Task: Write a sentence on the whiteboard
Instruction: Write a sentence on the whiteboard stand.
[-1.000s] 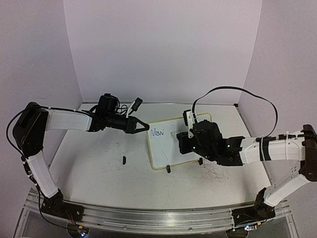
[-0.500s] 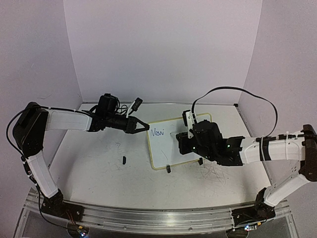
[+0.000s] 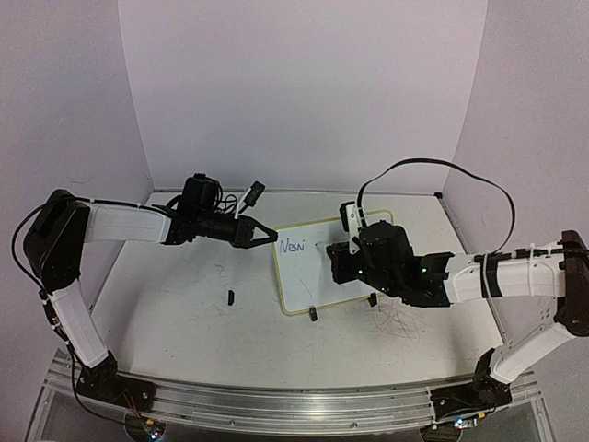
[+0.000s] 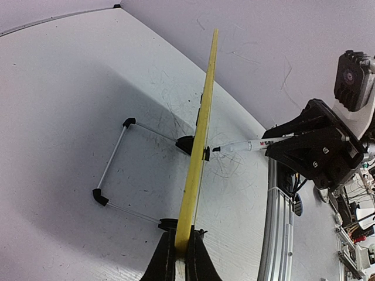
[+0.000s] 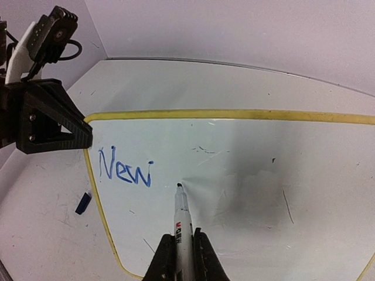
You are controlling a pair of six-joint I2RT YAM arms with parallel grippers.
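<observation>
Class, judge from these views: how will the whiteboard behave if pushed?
Likely stiff: the whiteboard looks straight edge-on. Probably light and apt to tip, since it is propped on a thin wire stand. The left gripper clamping its edge likely steadies it.

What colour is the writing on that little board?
Blue. The writing on the whiteboard shows clearest in the right wrist view.

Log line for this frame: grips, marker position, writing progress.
left gripper: jaws shut on whiteboard edge | right gripper: jaws shut on marker | sentence: only "New" written | tip: at board, right of it
</observation>
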